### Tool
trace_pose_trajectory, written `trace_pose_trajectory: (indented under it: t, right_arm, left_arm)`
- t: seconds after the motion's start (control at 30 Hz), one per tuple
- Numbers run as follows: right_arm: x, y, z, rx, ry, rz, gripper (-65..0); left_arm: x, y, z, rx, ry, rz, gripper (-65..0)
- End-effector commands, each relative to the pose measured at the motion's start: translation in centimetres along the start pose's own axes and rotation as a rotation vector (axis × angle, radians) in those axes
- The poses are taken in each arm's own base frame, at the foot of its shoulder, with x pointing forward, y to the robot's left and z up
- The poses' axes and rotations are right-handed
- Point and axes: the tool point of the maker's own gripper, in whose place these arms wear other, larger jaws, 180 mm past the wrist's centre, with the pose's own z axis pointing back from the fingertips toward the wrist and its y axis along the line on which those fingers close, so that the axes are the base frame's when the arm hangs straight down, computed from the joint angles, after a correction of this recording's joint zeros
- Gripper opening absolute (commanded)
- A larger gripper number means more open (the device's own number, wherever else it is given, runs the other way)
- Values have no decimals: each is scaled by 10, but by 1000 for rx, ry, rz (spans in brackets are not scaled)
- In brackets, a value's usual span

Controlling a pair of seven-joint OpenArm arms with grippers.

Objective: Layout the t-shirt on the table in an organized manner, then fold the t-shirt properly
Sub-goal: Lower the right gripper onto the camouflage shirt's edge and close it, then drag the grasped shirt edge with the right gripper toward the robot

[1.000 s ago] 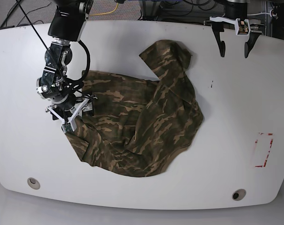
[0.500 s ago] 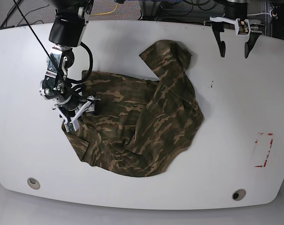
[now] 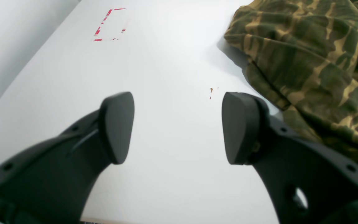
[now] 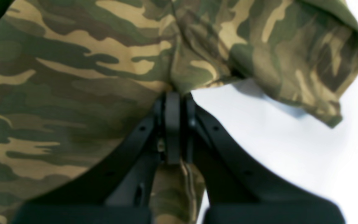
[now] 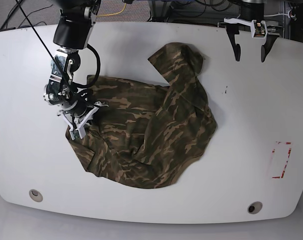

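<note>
1. Left end effector (image 3: 178, 127), left wrist view: jaws wide apart and holding nothing, above bare tabletop (image 3: 166, 62); the t-shirt (image 3: 309, 62) lies just beyond its right finger, near but not touching.
2. Right end effector (image 4: 172, 102), right wrist view: jaws pinched together on a fold of soft, limp camouflage cloth, which drapes around them; an edge or hem looks the best hold.
3. Base view: the t-shirt (image 5: 156, 135) lies crumpled in olive, brown and tan, spreading away from the right end effector (image 5: 80, 126), which grips its edge. It looks light and likely to sag.

Black curved fingers (image 3: 117, 127) with small screw holes, white brackets, looping black cables.
</note>
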Motion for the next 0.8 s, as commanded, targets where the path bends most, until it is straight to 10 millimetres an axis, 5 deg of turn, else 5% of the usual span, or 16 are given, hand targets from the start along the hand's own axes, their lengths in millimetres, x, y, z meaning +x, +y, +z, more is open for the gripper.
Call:
trace_pose_trajectory:
  t: [0.0,0.2,0.4,0.77]
  right_arm:
    - [12,-13,12,-36,-68,-46,-650]
    - [-8,-33,36,-116,-102,-150,-650]
    - [-42,-33,64,-203,-105,-248,-650]
    - [-76,10,109,-205,-86,-230,-650]
  left_arm:
    - [9,1,2,-1,-31,-7,-243]
    - [11,3,0,-22,-37,-32,-243]
    - [11,4,-1,-25,-38,-37,-243]
    - [15,-12,-7,-59,-59,-2,-243]
